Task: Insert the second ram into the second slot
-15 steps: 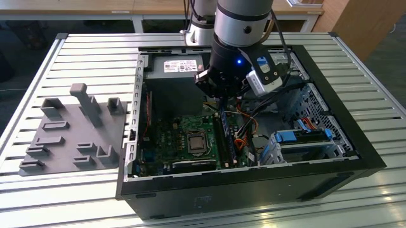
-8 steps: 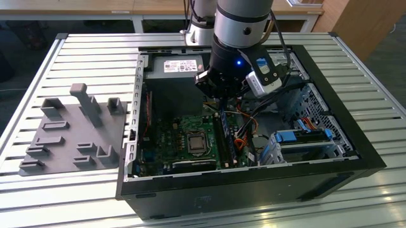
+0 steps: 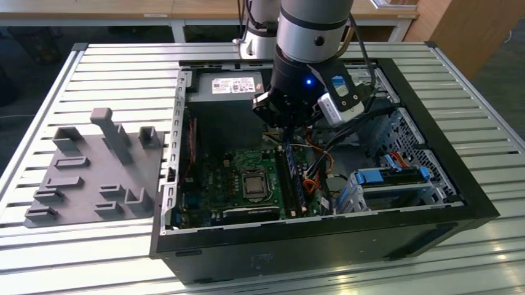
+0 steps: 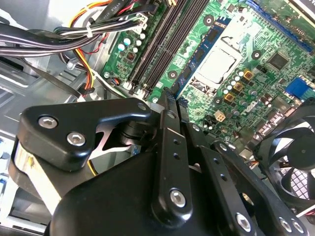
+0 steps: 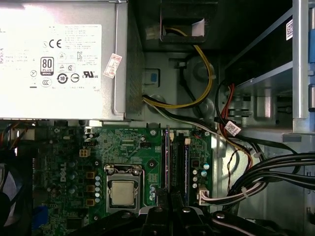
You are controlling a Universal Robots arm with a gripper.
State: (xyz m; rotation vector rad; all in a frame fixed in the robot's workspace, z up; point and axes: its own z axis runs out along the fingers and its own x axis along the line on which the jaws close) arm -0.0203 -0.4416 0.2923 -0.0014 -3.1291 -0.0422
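Grips the second ram (image 5: 167,157) edge-on, tool (image 5: 169,200) clenched on it. Holds it at centre frame of the exterior view, inside the open computer case (image 3: 328,225) on the surface (image 3: 123,67), between the processor socket (image 5: 121,192) and another blue stick (image 5: 187,164).

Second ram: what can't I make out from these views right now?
- Second wrist view: the pincer covers the near end of the second ram, so how far it is seated is unclear.
- First wrist view: the pincer hides the near ends of the slots.
- Exterior view: the arm covers the slots' far end; the rest is too small for detail.
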